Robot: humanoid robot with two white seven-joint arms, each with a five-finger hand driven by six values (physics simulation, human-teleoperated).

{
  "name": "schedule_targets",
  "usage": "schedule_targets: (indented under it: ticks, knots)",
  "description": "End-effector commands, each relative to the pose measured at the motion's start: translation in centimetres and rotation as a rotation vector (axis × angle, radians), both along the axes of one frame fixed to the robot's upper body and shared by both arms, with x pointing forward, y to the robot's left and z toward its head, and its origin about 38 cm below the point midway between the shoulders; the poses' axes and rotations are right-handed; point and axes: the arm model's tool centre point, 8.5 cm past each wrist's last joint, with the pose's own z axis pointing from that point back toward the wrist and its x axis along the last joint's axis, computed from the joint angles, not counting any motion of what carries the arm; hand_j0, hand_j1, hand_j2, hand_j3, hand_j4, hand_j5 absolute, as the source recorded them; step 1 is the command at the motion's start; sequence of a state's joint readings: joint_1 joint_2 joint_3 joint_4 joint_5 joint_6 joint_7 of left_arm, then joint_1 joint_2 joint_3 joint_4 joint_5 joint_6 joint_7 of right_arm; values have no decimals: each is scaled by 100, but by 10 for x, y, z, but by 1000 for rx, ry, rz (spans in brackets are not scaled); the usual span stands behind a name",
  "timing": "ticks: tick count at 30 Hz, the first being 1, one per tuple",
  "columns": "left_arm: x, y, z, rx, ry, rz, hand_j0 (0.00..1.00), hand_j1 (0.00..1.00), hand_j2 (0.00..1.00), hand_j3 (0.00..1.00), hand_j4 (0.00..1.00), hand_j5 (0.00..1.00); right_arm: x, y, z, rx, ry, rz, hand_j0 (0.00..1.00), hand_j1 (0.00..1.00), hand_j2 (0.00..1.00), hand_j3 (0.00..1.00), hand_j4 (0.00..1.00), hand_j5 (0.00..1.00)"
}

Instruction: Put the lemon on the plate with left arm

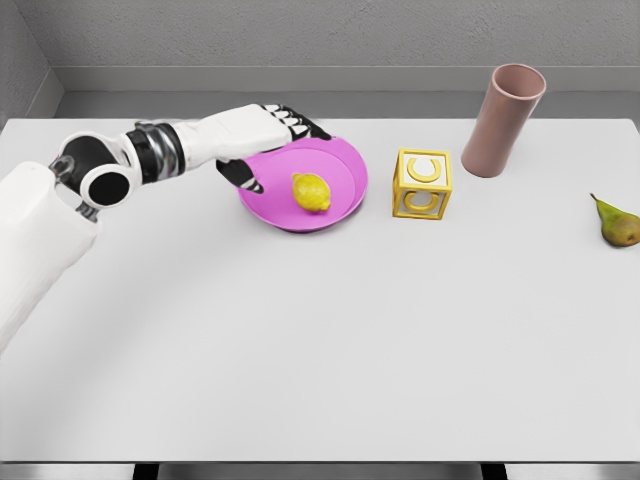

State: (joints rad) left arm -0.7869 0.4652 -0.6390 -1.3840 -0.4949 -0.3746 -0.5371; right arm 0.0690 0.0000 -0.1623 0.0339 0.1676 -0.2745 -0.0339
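A yellow lemon [311, 192] lies inside a pink plate [345, 160], a little to the right and front of the plate's middle, and nothing is touching it. The plate sits on a pale grey surface [320, 340], toward the far edge and somewhat left of the centre. The robot's left arm [150, 155] comes in from the left edge of the view and stretches across the far left part of the surface. Its left hand [265, 140] is over the plate's far left rim, with the fingers [300, 125] stretched out loosely along the back of the rim and the thumb pointing down toward the plate's left side; the hand is open and holds nothing, and it is apart from the lemon. Just to the right of the plate stands a yellow letter block [422, 184] showing a C on its front and top faces. Behind and to the right of the block, near the far edge, a tall dusty pink cup [503, 120] stands upright with its opening at the top. A green pear [618, 224] lies by the right edge of the surface, well apart from the other things. The right arm is out of view.
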Motion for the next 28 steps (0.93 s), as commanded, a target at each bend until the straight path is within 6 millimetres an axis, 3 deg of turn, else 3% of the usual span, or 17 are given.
schedule_targets:
  ticks: [1,12,19,25,28]
  knots:
    - [-9,22,20,-31,-35,2,100,100,100,100,100,100,0,0,0,0,0,1,100,100,100,100,100,100]
    - [-62,102,24,-138,-98,-19,100,100,100,100,100,100,0,0,0,0,0,-1,100,100,100,100,100,100]
    - [-88,152,8,-172,-85,53,100,100,100,100,100,100,0,0,0,0,0,-1,100,100,100,100,100,100]
    - [-94,173,-2,-177,-66,113,100,100,100,100,100,100,0,0,0,0,0,1,100,100,100,100,100,100]
    - [-96,174,-7,-174,-52,117,100,100,100,100,100,100,0,0,0,0,0,-1,100,100,100,100,100,100]
